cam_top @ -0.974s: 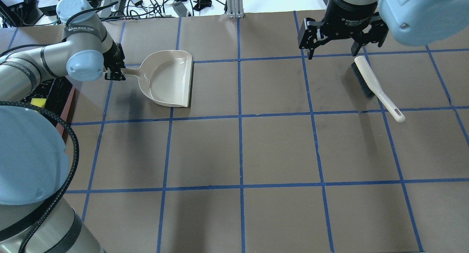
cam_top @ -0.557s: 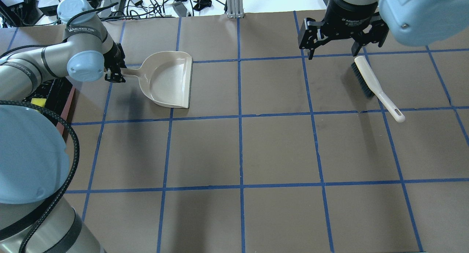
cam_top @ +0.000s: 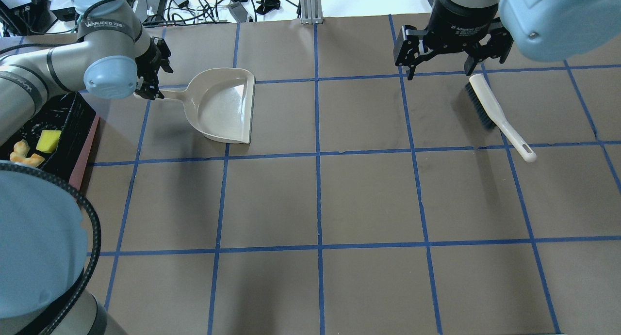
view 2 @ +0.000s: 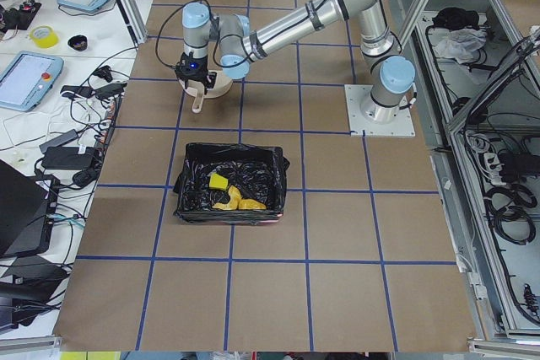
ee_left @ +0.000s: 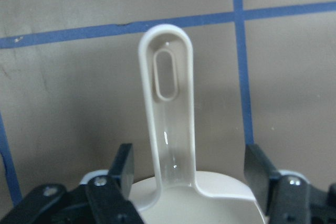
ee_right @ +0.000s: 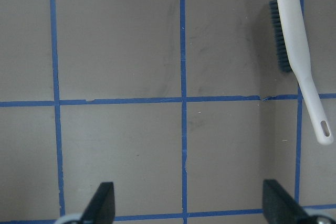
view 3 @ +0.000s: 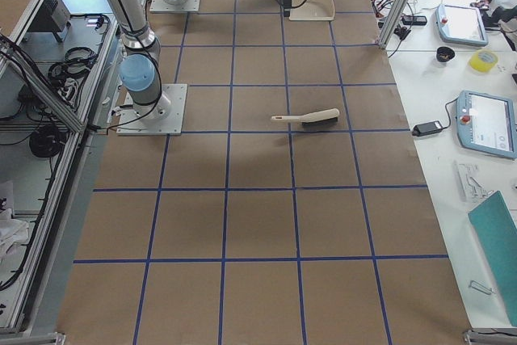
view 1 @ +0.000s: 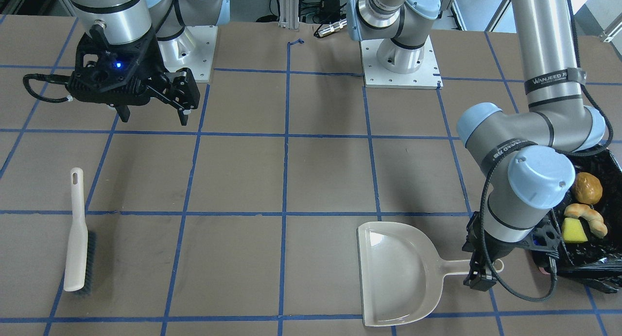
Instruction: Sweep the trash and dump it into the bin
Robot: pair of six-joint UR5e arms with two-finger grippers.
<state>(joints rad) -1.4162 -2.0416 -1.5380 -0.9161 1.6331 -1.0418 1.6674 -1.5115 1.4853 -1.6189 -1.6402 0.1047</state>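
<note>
From across the counter (view 1: 320,180): right claw (view 1: 154,117) hanging in the air, jaws spread wide, nothing held. Beige brush (view 1: 77,234) flat on the counter, well apart from that claw. Beige dustpan (view 1: 398,273) flat too, its handle (view 1: 454,267) reaching out to the left claw (view 1: 478,274), poised at the handle's end. Just past that claw, at the frame's edge, the bin (view 1: 600,265) with its black liner. Inside it all three bits of trash: golden-brown lump (view 1: 587,187), cream curved piece (view 1: 590,218), yellow sponge wedge (view 1: 573,230).

From overhead: left claw (cam_top: 147,87) over the handle tip of the dustpan (cam_top: 225,104). Bin (cam_top: 77,126) partly hidden by the left arm, with the yellow sponge wedge (cam_top: 48,140) and cream curved piece (cam_top: 22,153) showing. Right claw (cam_top: 441,71) gaping and empty, just beside the head end of the brush (cam_top: 490,107).

From the left end: bin (view 2: 232,187) on the counter near the dustpan (view 2: 218,86), yellow and tan trash lying in the liner, too small to tell apart.

From the right end: brush (view 3: 311,119) mid-counter, dustpan (view 3: 311,6) far off.

Left wrist: handle (ee_left: 168,114) running up between the two fingers (ee_left: 123,166), a clear gap on either side, no contact. Parted wide, gripping nothing.

Right wrist: fingers (ee_right: 102,203) far apart at the bottom edge, only bare counter between them. Brush (ee_right: 299,61) off in the upper corner.
</note>
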